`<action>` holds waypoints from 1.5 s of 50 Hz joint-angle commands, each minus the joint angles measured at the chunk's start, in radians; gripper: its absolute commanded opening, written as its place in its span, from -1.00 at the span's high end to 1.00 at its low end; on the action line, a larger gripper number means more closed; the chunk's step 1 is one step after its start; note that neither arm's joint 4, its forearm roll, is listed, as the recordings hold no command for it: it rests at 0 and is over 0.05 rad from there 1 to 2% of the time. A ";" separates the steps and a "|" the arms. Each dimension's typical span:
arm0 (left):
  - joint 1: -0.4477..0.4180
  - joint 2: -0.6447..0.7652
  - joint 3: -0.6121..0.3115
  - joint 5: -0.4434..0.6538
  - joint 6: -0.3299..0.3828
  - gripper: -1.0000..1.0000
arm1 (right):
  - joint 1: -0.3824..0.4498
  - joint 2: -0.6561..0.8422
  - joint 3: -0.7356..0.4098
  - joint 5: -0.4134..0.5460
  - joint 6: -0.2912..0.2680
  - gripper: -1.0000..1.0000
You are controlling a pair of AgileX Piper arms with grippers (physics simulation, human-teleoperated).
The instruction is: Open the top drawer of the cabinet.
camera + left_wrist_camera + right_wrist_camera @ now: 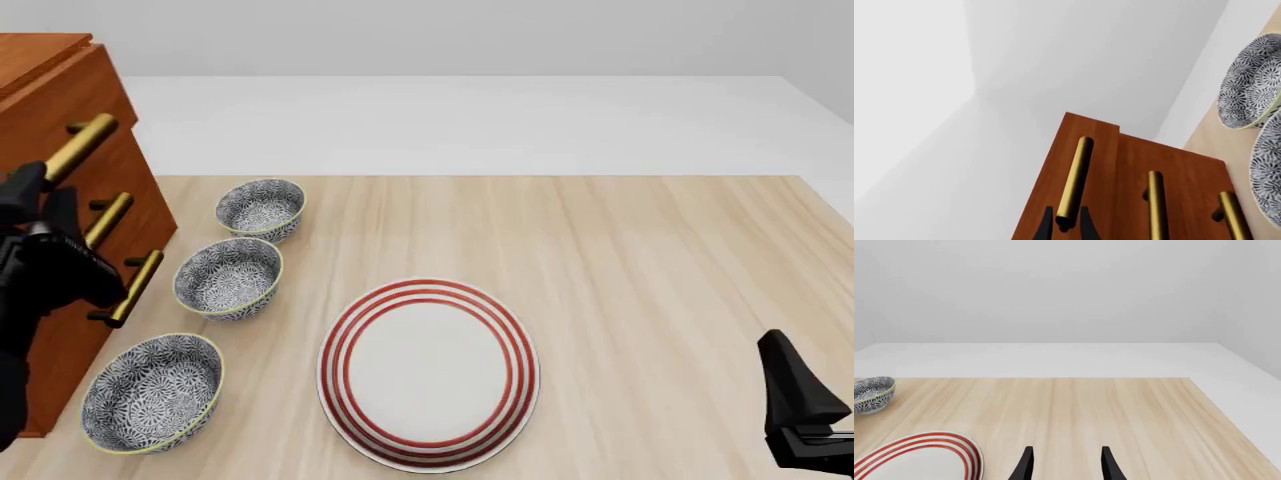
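Observation:
The cabinet [60, 350] is reddish-brown wood and stands at the table's left edge, with three brass bar handles on its front. The top drawer [67, 95] juts slightly forward of the two drawers below it; the left wrist view shows that step along the top drawer [1099, 155]. My left gripper [1066, 210] is shut on the near end of the top drawer's handle [1077, 170], one dark finger on each side. From the front, the left gripper [40, 190] sits at the lower end of that handle [83, 142]. My right gripper [1066, 465] hangs open and holds nothing, low over the table's near right corner [790, 375].
Three blue-patterned bowls run in a line beside the cabinet: far [260, 208], middle [228, 277], near [151, 390]. A white plate with red rings [427, 372] lies at the front centre. The wooden table [641, 260] ends at a white floor behind.

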State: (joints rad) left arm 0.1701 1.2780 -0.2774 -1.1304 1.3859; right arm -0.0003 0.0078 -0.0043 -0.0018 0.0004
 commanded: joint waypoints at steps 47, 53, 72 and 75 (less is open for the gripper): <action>-0.126 -0.032 -0.028 0.089 0.035 1.00 | 0.000 0.000 0.000 0.000 0.000 -1.00; -0.125 -0.033 -0.029 0.092 0.032 1.00 | 0.000 0.000 0.000 0.000 0.000 -1.00; -0.125 -0.029 -0.027 0.088 0.030 1.00 | 0.000 0.000 0.000 0.000 0.000 -1.00; -0.125 -0.029 -0.028 0.088 0.029 1.00 | 0.000 0.000 0.000 0.000 0.000 -1.00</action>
State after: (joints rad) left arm 0.0525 1.2295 -0.2784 -1.0551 1.4112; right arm -0.0003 0.0078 -0.0043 -0.0018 0.0003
